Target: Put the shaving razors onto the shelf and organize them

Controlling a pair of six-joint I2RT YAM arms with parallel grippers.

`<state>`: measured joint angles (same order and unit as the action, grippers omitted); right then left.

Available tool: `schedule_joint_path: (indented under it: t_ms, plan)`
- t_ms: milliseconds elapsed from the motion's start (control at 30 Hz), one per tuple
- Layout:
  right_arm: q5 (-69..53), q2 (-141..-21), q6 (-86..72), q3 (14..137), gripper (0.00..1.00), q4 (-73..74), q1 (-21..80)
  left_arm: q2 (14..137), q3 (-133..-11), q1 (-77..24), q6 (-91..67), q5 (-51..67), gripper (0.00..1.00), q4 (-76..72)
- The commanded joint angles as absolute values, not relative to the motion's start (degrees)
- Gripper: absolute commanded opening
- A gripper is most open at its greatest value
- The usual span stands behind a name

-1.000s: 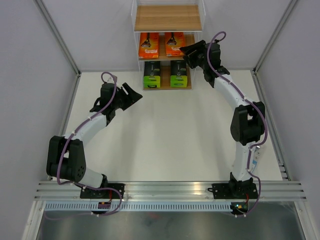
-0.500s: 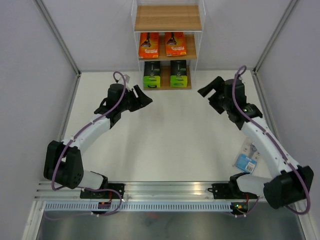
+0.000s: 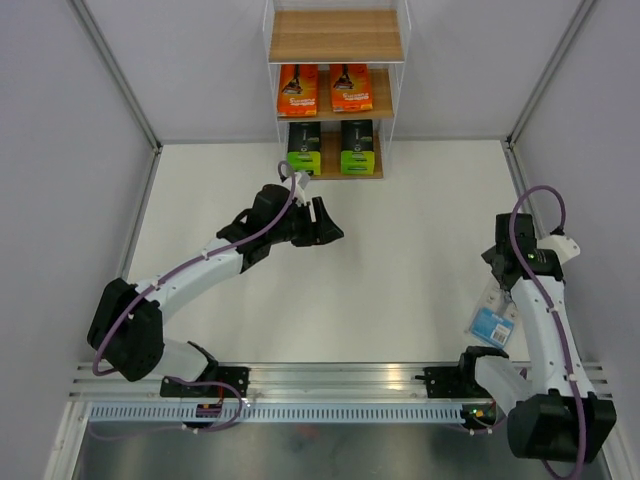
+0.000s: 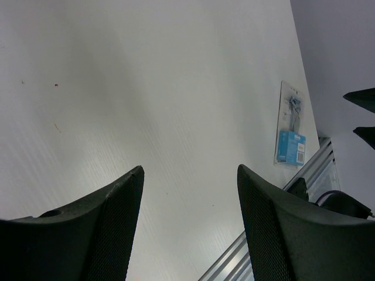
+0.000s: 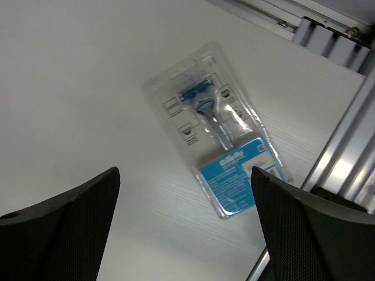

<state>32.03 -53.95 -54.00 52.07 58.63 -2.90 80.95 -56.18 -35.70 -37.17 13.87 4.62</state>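
1. Spreading white under everything, the bench carries just 1 pack; the other 4 sit on the shelf.
2. The shelf stands at the far edge with 3 boards. The top board is bare. The 2 orange packs lie side by side on the middle board, and the 2 green-and-black packs lie side by side on the lowest. So 4 of 5 look placed, and the top board seems the natural spot for the last.
3. The right arm is folded toward the near right corner. Its jaws are spread wide, hold nothing and hang above the light blue pack. The step in hand is probably that pickup.
4. The left arm reaches over the middle of the bench, its jaws parted and empty, well apart from the pack. It is best kept out of the line from the corner to the shelf.
5. The light blue pack lies flat on the bench just beside the metal rail, diagonal in the right wrist view, with its blue card end nearer the rail. To do this well, turn the wrist so the jaws span the pack's short width. Descend straight until the tips nearly meet the bench, then close on both long edges. A finger catching the rail is the main risk.
6. The razor shows through the clear blister. That raised bubble is likely slick, so closing near the card end may hold better.
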Motion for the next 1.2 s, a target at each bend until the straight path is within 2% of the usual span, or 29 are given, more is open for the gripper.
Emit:
schedule_joint_path:
  t_ms: [0,133,300,467,667,967,1000,1100,1167]
  plan:
    - [34.38,-56.76,-52.66,48.7,0.98,57.69,-8.07,80.25,-56.16,-35.6,-34.28,14.06,0.7,6.32]
    - [32.61,-61.95,-48.35,48.78,0.98,53.71,-15.19,80.77,-55.81,-35.6,-33.4,15.73,0.7,8.43]
    - [30.51,-66.7,-44.66,46.33,0.98,48.88,-18.28,80.86,-55.55,-35.6,-33.05,16.26,0.7,9.58]
    - [12.43,-66.62,-38.76,40.17,0.98,40.44,-26.18,79.98,-55.55,-35.6,-32.96,14.51,0.7,11.16]
    - [14.05,-66.18,-36.56,39.02,0.93,36.21,-26.89,80.07,-55.11,-35.6,-33.4,12.48,0.7,11.86]
    - [12.83,-74.0,-36.39,35.95,0.91,32.08,-27.16,83.49,-57.21,-35.6,-33.49,13.7,0.7,13.18]
    - [12.4,-74.18,-36.39,35.77,0.89,31.47,-27.25,83.58,-57.83,-35.6,-33.4,13.88,0.7,13.44]
    - [11.87,-74.35,-36.12,35.51,0.72,30.85,-27.25,83.5,-58.27,-35.6,-33.31,14.33,0.7,13.89]
    - [11.25,-74.27,-35.69,35.07,0.67,29.8,-27.25,83.32,-58.27,-35.6,-33.22,13.98,0.7,13.89]
